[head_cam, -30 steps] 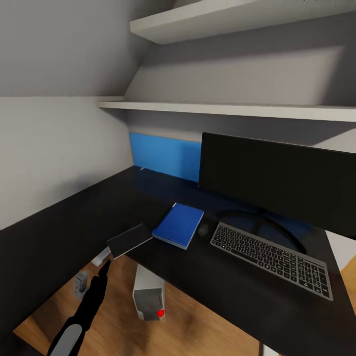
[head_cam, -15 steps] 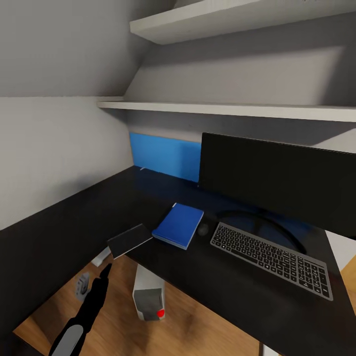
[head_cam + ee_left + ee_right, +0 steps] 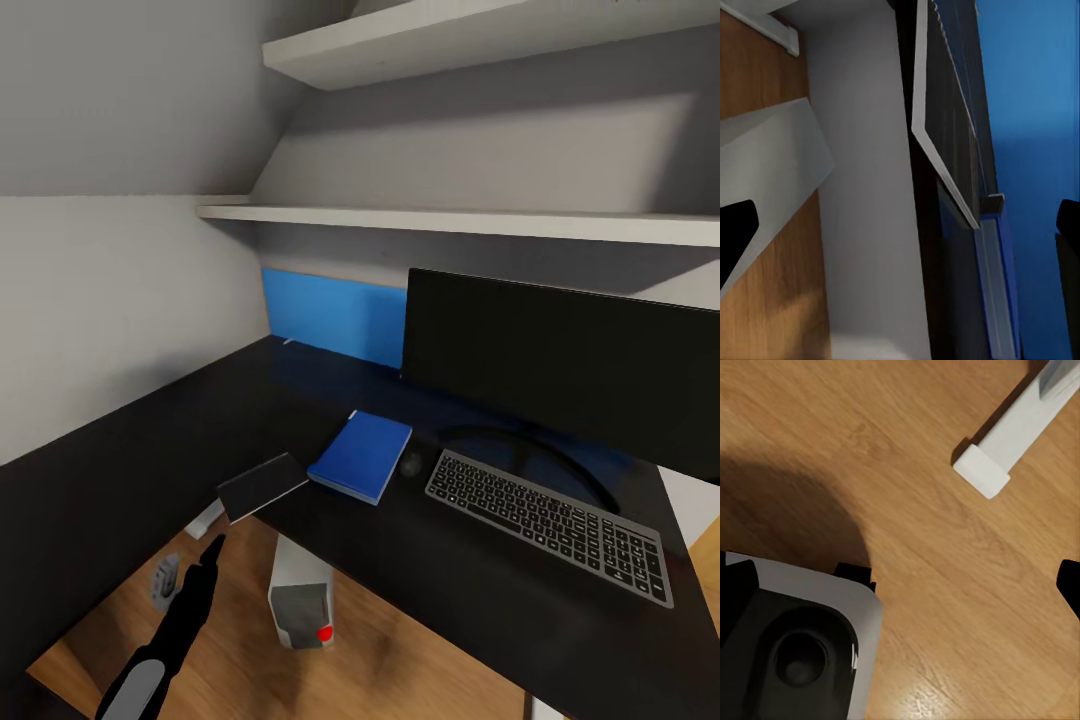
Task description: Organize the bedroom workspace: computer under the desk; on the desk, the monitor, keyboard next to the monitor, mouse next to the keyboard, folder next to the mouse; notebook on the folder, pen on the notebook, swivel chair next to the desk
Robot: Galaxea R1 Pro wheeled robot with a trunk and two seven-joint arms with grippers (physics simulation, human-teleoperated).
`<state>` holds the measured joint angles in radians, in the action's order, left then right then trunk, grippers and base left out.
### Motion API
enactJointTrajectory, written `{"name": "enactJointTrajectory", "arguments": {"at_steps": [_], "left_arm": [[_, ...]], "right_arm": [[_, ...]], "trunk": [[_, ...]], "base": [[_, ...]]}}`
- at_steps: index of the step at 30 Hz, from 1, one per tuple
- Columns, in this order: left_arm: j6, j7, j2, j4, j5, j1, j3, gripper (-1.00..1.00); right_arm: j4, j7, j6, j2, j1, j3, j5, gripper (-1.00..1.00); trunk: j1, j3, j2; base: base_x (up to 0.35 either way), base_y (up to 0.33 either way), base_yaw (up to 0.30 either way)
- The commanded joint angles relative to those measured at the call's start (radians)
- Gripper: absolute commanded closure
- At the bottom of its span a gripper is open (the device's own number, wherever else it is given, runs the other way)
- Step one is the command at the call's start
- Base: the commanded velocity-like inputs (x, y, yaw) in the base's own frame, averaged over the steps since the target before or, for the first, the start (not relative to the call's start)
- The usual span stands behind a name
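Observation:
On the black desk (image 3: 120, 470) stands the monitor (image 3: 560, 360), with the keyboard (image 3: 548, 525) in front of it. The dark mouse (image 3: 410, 463) lies between the keyboard and the blue folder (image 3: 360, 455). The dark notebook (image 3: 262, 485) rests at the desk's front edge, left of the folder. My left gripper (image 3: 213, 548) hangs just below the notebook, open; its fingers (image 3: 735, 232) are spread wide, with the notebook's pale edge (image 3: 945, 161) ahead. The computer (image 3: 300, 600) stands under the desk. My right gripper (image 3: 900, 585) is open over the floor. The pen and the swivel chair are out of view.
White shelves (image 3: 470, 220) run along the grey wall above the monitor. A white desk foot (image 3: 990, 457) lies on the wood floor (image 3: 870, 442) near my grey base (image 3: 802, 637). A small grey object (image 3: 165, 578) sits low beside my left arm.
My left arm has sunk very slightly below the notebook. Nothing on the desk has moved.

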<state>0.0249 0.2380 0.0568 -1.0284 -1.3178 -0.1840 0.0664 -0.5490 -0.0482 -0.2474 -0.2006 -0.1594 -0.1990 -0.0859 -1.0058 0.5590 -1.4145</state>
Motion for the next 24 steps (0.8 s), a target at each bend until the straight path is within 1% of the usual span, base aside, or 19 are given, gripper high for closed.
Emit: {"name": "enactJointTrajectory", "arguments": {"at_steps": [1, 21, 24], "left_arm": [[0.003, 0.004, 0.0, 0.0, -0.01, 0.0, 0.0, -1.0], [0.003, 0.004, 0.0, 0.0, -0.01, 0.0, 0.0, -1.0], [0.01, -0.006, 0.005, -0.017, -0.006, 0.01, -0.001, -1.0]], "right_arm": [[-0.001, -0.002, -0.002, -0.001, 0.0, -0.004, -0.009, -1.0], [-0.001, -0.002, -0.002, -0.001, 0.0, -0.004, -0.009, -1.0], [-0.011, -0.002, 0.006, 0.001, 0.002, -0.005, -0.008, -1.0]], "trunk": [[0.0, 0.001, 0.0], [0.0, 0.001, 0.0], [0.0, 0.001, 0.0]], "base": [[0.0, 0.0, 0.0], [0.0, 0.0, 0.0], [0.0, 0.0, 0.0]]}}
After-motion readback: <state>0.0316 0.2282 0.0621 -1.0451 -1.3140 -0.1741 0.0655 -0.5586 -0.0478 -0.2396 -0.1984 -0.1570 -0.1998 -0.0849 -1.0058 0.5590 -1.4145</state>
